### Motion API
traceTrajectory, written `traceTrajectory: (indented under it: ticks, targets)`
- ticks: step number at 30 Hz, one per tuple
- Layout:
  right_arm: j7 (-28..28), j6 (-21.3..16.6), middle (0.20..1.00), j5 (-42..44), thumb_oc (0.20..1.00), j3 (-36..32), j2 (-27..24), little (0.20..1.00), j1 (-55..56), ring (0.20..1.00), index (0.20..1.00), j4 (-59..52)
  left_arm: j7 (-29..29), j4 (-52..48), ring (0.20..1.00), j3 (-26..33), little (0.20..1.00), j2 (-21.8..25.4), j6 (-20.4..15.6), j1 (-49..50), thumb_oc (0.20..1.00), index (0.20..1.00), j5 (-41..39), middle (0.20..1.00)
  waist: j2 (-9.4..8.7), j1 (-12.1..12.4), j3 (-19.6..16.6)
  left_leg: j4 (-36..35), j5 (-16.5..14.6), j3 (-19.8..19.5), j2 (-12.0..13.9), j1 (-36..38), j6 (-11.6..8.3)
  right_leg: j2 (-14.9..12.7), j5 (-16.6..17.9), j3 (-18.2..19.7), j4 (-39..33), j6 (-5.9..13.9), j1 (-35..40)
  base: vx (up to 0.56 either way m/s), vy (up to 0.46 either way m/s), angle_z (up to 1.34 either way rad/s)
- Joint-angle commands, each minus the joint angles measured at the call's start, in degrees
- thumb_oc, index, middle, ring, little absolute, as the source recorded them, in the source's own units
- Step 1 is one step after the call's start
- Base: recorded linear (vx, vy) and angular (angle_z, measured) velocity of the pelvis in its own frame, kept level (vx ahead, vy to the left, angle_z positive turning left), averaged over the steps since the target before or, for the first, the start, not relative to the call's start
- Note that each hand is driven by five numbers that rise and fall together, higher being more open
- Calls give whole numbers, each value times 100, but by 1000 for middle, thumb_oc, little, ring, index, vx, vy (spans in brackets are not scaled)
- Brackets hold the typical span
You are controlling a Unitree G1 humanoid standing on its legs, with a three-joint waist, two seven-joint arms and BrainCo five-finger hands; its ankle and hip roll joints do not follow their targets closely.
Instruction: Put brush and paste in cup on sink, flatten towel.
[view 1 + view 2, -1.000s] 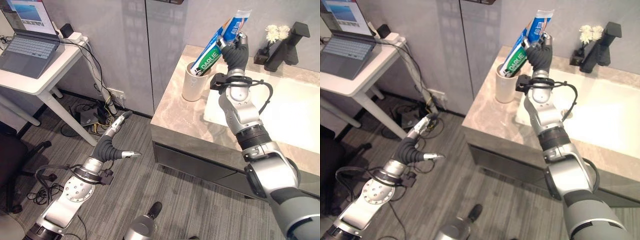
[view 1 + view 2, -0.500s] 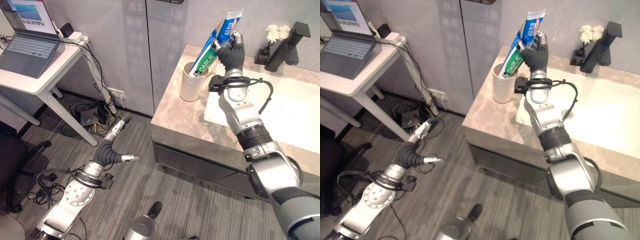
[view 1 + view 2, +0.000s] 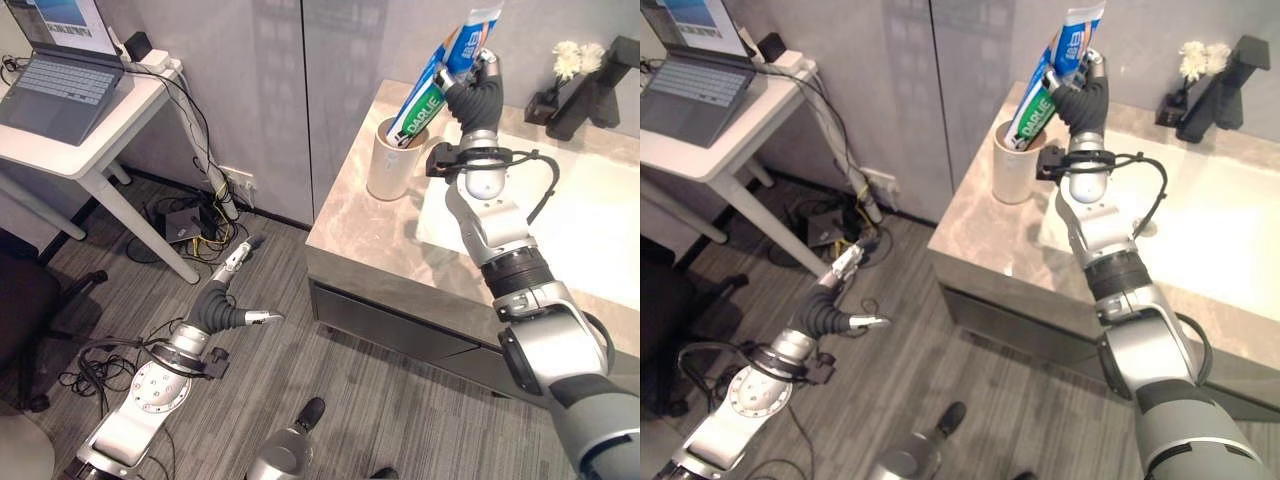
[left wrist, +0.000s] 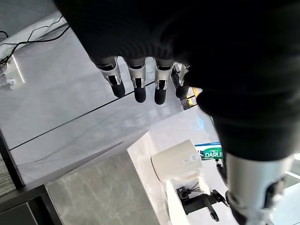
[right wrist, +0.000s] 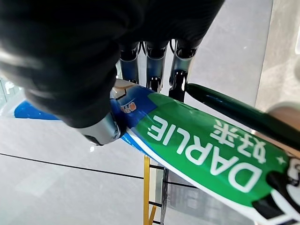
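Two arms show in the eye views: the right hand (image 3: 470,95) is clamped round the toothpaste tube (image 3: 440,78), whose lower end sits in the cup (image 3: 391,160) on the sink counter (image 3: 370,225), left of the basin; the left hand (image 3: 232,290) hangs loosely spread over the floor (image 3: 300,370), well left of the cup. The right wrist view shows a dark green brush handle (image 5: 234,112) beside the tube.

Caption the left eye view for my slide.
Right hand lowers the toothpaste tube into the cup on the sink counter.
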Motion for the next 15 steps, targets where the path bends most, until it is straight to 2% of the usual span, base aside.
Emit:
traceTrajectory:
  ticks: [1, 5, 6, 7, 9, 10, 13, 14, 15]
  targets:
    - [-4, -32, 200, -79, 200, 251, -153, 200, 33, 200, 200, -204, 9, -390, 1000, 223, 1000, 250, -218, -145, 1000, 1000, 44, 1000, -411, 149, 97, 48, -847, 37, 36, -129, 52, -407, -400, 405, 7, 326, 222, 0, 0, 0]
    - [-18, -16, 200, -59, 200, 246, -124, 200, 25, 200, 200, -167, 29, -384, 1000, 278, 1000, 260, -206, -149, 1000, 1000, 65, 1000, -432, 157, 134, 48, -854, 57, 17, -143, 70, -427, -381, 423, 12, 328, 199, -22, 20, 0]
    - [-28, -16, 200, -53, 200, 243, -117, 200, 7, 200, 200, -139, 36, -390, 1000, 292, 1000, 262, -213, -142, 1000, 1000, 63, 1000, -403, 174, 165, 48, -714, 67, -19, -196, 102, -468, -241, 350, 31, 320, 135, 0, 0, 0]
    - [-25, -9, 200, -45, 200, 255, -97, 200, -6, 200, 200, -121, 45, -386, 1000, 303, 1000, 252, -207, -129, 1000, 1000, 62, 1000, -437, 153, 150, 48, -852, 75, 15, -146, 70, -437, -368, 430, 14, 330, 188, 0, 0, 0]
    - [-36, -3, 200, -32, 200, 265, -66, 200, -59, 200, 200, -88, 64, -385, 1000, 337, 1000, 251, -211, -123, 1000, 1000, 67, 1000, -442, 129, 159, 48, -844, 92, 12, -150, 76, -452, -339, 457, 14, 333, 169, -9, 9, 1]
    - [-38, -4, 200, -33, 200, 262, -64, 200, -64, 200, 200, -81, 63, -390, 1000, 340, 1000, 256, -215, -120, 1000, 1000, 67, 1000, -412, 146, 185, 48, -720, 99, -15, -191, 103, -483, -222, 390, 36, 318, 114, -83, 61, 2]
    - [-40, 8, 200, -35, 200, 301, 11, 200, -122, 200, 200, 8, 93, -388, 1000, 387, 1000, 238, -211, -94, 1000, 1000, 68, 1000, -412, 95, 191, 48, -725, 146, 5, -163, 105, -492, -199, 435, 41, 313, 103, 2, 1, -1]
    - [-37, 8, 200, -33, 200, 307, 15, 200, -125, 200, 200, 8, 95, -384, 1000, 391, 1000, 234, -208, -93, 1000, 1000, 69, 1000, -442, 79, 168, 48, -857, 143, 37, -114, 76, -458, -322, 506, 18, 326, 163, 0, 0, 0]
    - [-39, 14, 200, -43, 200, 317, 29, 200, -131, 200, 200, 19, 104, -390, 1000, 397, 1000, 232, -212, -88, 1000, 1000, 69, 1000, -408, 82, 198, 48, -730, 154, 11, -152, 104, -492, -195, 451, 44, 312, 102, 0, 0, 0]
